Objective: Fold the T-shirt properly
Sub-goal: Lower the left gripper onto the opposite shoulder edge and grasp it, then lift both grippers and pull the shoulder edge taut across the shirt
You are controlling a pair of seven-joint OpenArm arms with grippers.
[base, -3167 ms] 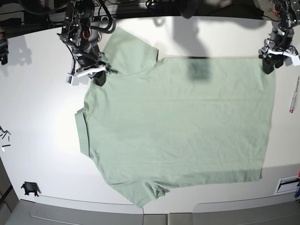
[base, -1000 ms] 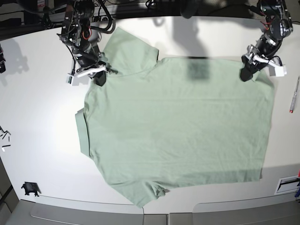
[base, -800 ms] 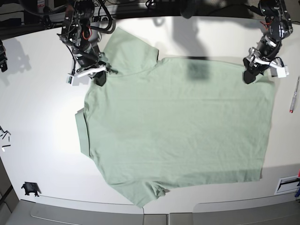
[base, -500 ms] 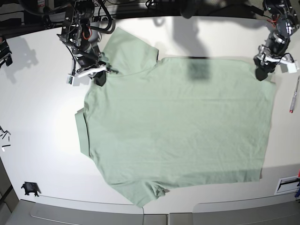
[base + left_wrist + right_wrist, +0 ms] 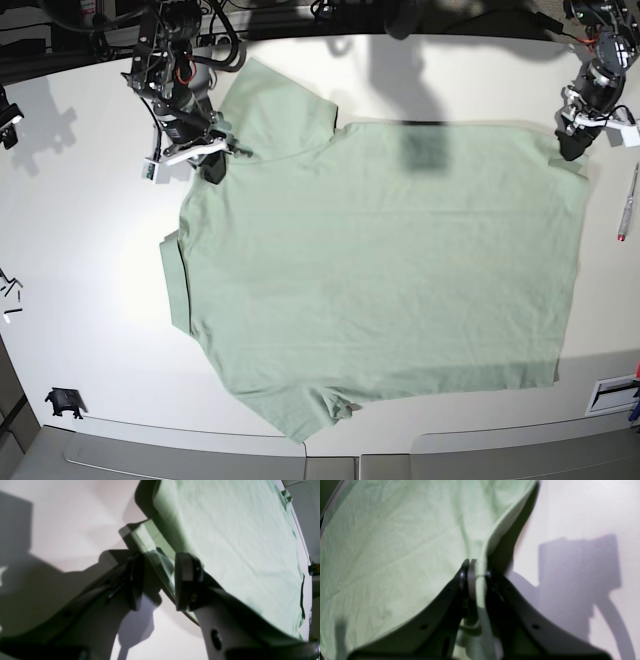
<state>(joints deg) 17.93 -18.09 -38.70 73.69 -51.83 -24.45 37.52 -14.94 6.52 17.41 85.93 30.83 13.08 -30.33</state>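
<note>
Spread flat on the white table (image 5: 90,250), the T-shirt (image 5: 380,270), collar toward the right arm's side. At its shoulder edge near one sleeve, right gripper (image 5: 476,571) pinched tight on a raised fold of fabric. At the far hem corner, left gripper (image 5: 158,578) with fingers apart, straddling the lifted hem edge, not clamped. Beyond that corner, off the shirt, a pen (image 5: 627,205).

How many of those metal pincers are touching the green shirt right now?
2. The right pincer is clamped on the T-shirt near its upper sleeve; the left pincer straddles the far hem corner.
</note>
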